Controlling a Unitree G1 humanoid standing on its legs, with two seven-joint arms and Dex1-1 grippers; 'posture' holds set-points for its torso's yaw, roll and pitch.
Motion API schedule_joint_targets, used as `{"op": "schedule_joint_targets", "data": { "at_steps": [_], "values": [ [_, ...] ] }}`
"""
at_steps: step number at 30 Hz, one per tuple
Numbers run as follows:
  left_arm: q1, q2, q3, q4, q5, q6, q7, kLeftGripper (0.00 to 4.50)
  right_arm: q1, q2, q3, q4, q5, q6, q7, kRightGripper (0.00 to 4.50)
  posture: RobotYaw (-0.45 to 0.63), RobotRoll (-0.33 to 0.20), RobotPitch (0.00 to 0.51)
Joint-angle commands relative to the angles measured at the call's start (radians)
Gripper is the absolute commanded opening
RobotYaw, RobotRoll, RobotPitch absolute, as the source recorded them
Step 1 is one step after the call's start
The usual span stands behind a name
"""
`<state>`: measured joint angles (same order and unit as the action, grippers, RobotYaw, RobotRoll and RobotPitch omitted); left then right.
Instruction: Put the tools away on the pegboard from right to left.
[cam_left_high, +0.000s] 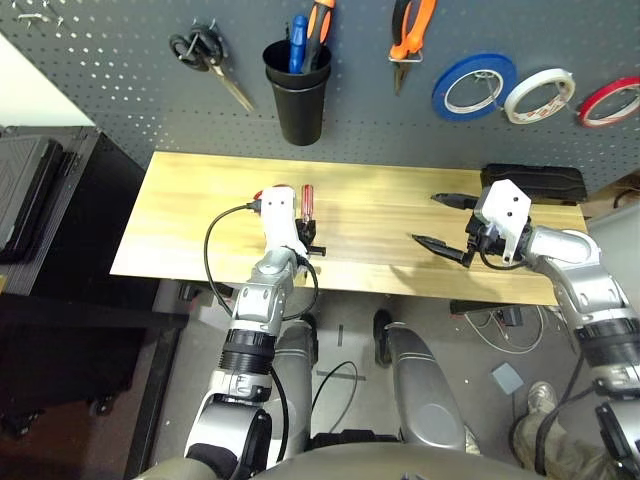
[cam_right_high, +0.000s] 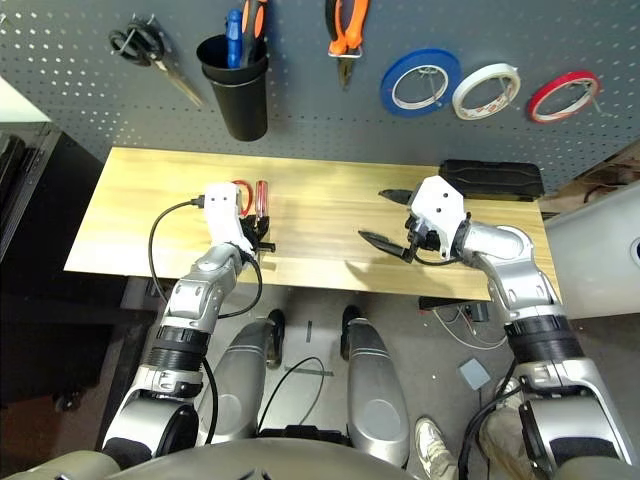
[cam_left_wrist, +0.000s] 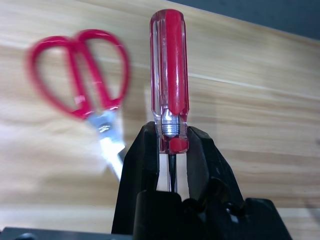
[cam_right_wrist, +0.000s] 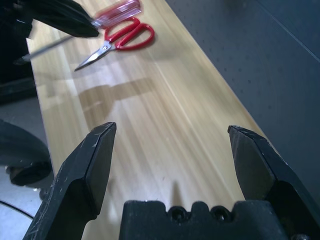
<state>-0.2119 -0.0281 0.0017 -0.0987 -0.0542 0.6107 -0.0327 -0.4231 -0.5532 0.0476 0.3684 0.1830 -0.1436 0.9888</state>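
Note:
My left gripper (cam_left_wrist: 172, 150) is shut on the red-handled screwdriver (cam_left_wrist: 169, 75), pinching it at the metal collar below the handle. It is lifted clear of the wooden table (cam_left_high: 200, 230). The small red-handled scissors (cam_left_wrist: 82, 85) lie on the table right beside it. On the pegboard (cam_left_high: 120, 70) hang the orange-and-black pliers (cam_left_high: 410, 35) and, at far right, the red tape ring (cam_left_high: 610, 100). My right gripper (cam_left_high: 427, 220) hovers open over the table's right half, with nothing between its fingers (cam_right_wrist: 87, 170).
The pegboard also carries black-handled scissors (cam_left_high: 205, 55), a black cup (cam_left_high: 297, 95) holding blue and orange handles, a blue tape roll (cam_left_high: 475, 85) and a white one (cam_left_high: 540, 95). A black case (cam_left_high: 535, 185) lies at the table's back right. A dark cabinet (cam_left_high: 50, 200) stands left.

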Motion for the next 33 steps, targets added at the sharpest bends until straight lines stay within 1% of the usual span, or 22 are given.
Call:
{"op": "schedule_joint_targets", "data": {
  "at_steps": [1, 4, 6, 8, 11, 15, 19, 20, 24, 25, 26, 33],
  "values": [
    [0.078, -0.001, 0.001, -0.142, -0.007, 0.035, 0.015, 0.83, -0.024, 0.01, -0.004, 0.089, 0.002, -0.052, 0.03, 4.5, 0.3, 0.0, 0.289],
    [0.152, 0.024, 0.005, -0.284, -0.005, 0.015, 0.009, 0.83, -0.069, 0.023, -0.021, 0.173, 0.019, -0.092, 0.053, 4.5, 0.33, 0.0, 0.291],
    [0.172, 0.04, 0.002, -0.344, -0.005, -0.004, -0.003, 0.83, -0.087, 0.026, -0.031, 0.21, 0.028, -0.112, 0.07, 4.5, 0.34, 0.0, 0.292],
    [0.173, 0.045, 0.004, -0.398, -0.014, -0.016, -0.005, 0.83, -0.101, 0.03, -0.047, 0.241, 0.047, -0.131, 0.093, 4.5, 0.34, 0.0, 0.292],
    [0.136, 0.048, 0.006, -0.478, -0.028, -0.024, -0.006, 0.83, -0.113, 0.027, -0.071, 0.269, 0.08, -0.145, 0.13, 4.5, 0.35, 0.0, 0.291],
    [0.016, 0.052, 0.014, -0.546, -0.026, -0.002, 0.013, 0.83, -0.132, 0.011, -0.113, 0.273, 0.137, -0.125, 0.189, 4.5, 0.34, 0.0, 0.285],
    [-0.112, 0.054, 0.044, -0.562, -0.039, 0.034, 0.032, 0.83, -0.163, -0.012, -0.148, 0.249, 0.188, -0.071, 0.238, 4.5, 0.33, 0.0, 0.286],
    [-0.147, 0.055, 0.057, -0.563, -0.045, 0.047, 0.036, 0.83, -0.172, -0.019, -0.159, 0.238, 0.204, -0.054, 0.25, 4.5, 0.32, 0.0, 0.283],
    [-0.272, 0.066, 0.089, -0.555, -0.062, 0.092, 0.039, 0.83, -0.2, -0.045, -0.199, 0.18, 0.261, 0.041, 0.26, 4.5, 0.3, 0.0, 0.281],
    [-0.294, 0.072, 0.093, -0.549, -0.064, 0.1, 0.037, 0.83, -0.205, -0.05, -0.205, 0.166, 0.268, 0.063, 0.256, 4.5, 0.27, 0.0, 0.277],
    [-0.32, 0.084, 0.093, -0.538, -0.061, 0.1, 0.031, 0.83, -0.21, -0.056, -0.213, 0.152, 0.277, 0.085, 0.255, 4.5, 0.27, 0.0, 0.277],
    [-0.484, 0.099, 0.144, -0.468, -0.103, 0.136, 0.033, 0.83, -0.225, -0.095, -0.258, 0.022, 0.352, 0.23, 0.249, 4.5, 0.23, 0.0, 0.266]
  ]
}}
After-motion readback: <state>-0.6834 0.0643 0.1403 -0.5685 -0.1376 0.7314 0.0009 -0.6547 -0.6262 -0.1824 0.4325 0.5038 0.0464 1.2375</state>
